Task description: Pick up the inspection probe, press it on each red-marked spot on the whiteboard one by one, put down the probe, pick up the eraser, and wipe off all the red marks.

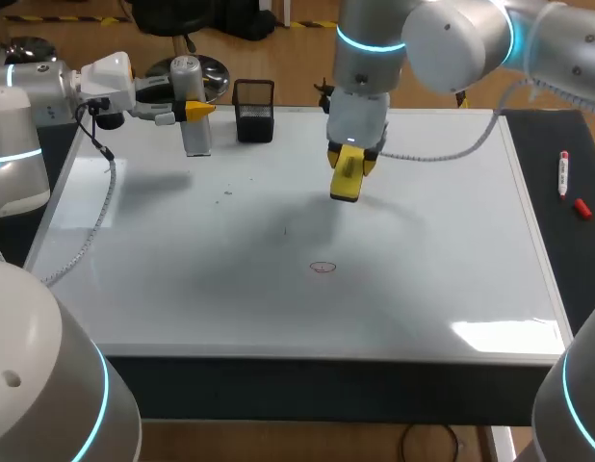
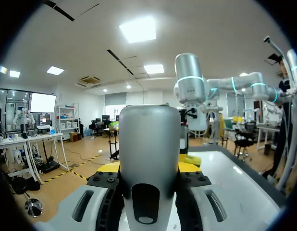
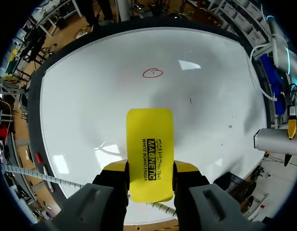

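The grey cylindrical probe [image 1: 193, 101] is held upright above the whiteboard's [image 1: 278, 308] far left, with my left gripper [image 1: 196, 111] shut on its sides. In the left wrist view the probe [image 2: 149, 154] fills the space between the yellow fingertips [image 2: 108, 167]. My right gripper [image 1: 351, 159] hangs over the far middle of the board, shut on the yellow eraser [image 1: 347, 177], which points downward. One red oval mark [image 1: 323, 267] lies nearer the front, ahead of the eraser [image 3: 149, 154] in the right wrist view, where the mark [image 3: 152, 73] shows clearly.
A black mesh pen holder [image 1: 254, 110] stands at the far edge between the two grippers. A red marker [image 1: 564, 173] and its cap [image 1: 582, 207] lie on the dark strip right of the board. A few faint dark specks [image 1: 227, 192] dot the board.
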Robot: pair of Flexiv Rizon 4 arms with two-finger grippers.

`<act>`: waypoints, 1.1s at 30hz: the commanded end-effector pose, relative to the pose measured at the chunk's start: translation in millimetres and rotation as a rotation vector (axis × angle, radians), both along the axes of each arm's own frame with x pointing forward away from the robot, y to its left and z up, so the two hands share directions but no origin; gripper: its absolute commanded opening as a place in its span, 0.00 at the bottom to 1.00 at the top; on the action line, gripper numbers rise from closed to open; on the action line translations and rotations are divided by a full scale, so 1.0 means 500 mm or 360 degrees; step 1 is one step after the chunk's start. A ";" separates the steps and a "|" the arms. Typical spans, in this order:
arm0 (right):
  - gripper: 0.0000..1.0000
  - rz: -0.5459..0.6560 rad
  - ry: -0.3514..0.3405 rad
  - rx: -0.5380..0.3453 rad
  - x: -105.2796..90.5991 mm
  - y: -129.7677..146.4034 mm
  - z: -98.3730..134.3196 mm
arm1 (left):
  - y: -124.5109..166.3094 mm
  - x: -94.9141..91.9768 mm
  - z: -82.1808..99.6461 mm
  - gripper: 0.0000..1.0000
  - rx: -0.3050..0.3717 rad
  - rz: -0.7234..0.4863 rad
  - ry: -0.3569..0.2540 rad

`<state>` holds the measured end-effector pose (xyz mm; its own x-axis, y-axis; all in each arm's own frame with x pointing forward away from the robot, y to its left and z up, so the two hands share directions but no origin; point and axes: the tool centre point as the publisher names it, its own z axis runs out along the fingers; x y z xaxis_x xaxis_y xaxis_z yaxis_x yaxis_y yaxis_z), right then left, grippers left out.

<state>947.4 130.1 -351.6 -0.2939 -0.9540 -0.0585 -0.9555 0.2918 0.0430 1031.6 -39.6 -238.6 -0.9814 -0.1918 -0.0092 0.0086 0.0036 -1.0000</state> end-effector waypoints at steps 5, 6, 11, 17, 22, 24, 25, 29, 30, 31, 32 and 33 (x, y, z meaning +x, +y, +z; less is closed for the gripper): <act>0.00 -0.0097 0.0011 0.0013 0.030 -0.035 -0.007 | -0.001 -0.001 0.001 0.00 0.0000 0.0006 -0.0004; 0.00 -0.0125 0.0012 0.0003 0.042 -0.046 -0.009 | -0.001 -0.001 0.001 0.00 0.0000 0.0006 -0.0004; 0.00 -0.0276 -0.0005 -0.0057 0.115 -0.116 -0.005 | -0.001 -0.001 0.001 0.00 0.0000 0.0006 -0.0004; 0.00 -0.0441 0.0023 -0.0084 0.204 -0.197 0.006 | -0.001 -0.001 0.001 0.00 0.0000 0.0006 -0.0004; 0.00 -0.0588 0.0069 -0.0054 0.272 -0.260 0.003 | -0.001 -0.001 0.001 0.00 0.0000 0.0006 -0.0004; 0.00 -0.0663 0.0099 -0.0065 0.294 -0.290 -0.004 | -0.001 -0.001 0.001 0.00 0.0000 0.0006 -0.0004; 0.00 -0.0693 0.0114 -0.0048 0.303 -0.302 -0.006 | -0.001 -0.001 0.001 0.00 0.0000 0.0006 -0.0004; 0.00 -0.0778 0.0146 -0.0048 0.328 -0.338 -0.015 | -0.001 -0.001 0.001 0.00 0.0000 0.0006 -0.0004; 0.00 -0.0806 0.0149 -0.0054 0.335 -0.349 -0.017 | -0.001 -0.001 0.001 0.00 0.0000 0.0006 -0.0004; 0.00 -0.0824 0.0154 -0.0047 0.338 -0.356 -0.018 | -0.001 -0.001 0.001 0.00 0.0000 0.0006 -0.0004; 0.00 -0.0838 0.0157 -0.0033 0.341 -0.361 -0.019 | -0.001 -0.001 0.001 0.00 0.0000 0.0006 -0.0004; 0.00 -0.0865 0.0160 -0.0012 0.345 -0.369 -0.021 | -0.001 -0.001 0.001 0.00 0.0000 0.0006 -0.0004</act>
<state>1104.6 -43.2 -358.5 -0.7414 -0.6711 -0.0003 -0.6692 0.7392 0.0761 1031.6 -39.6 -238.7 -0.9814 -0.1919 -0.0091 0.0086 0.0036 -1.0000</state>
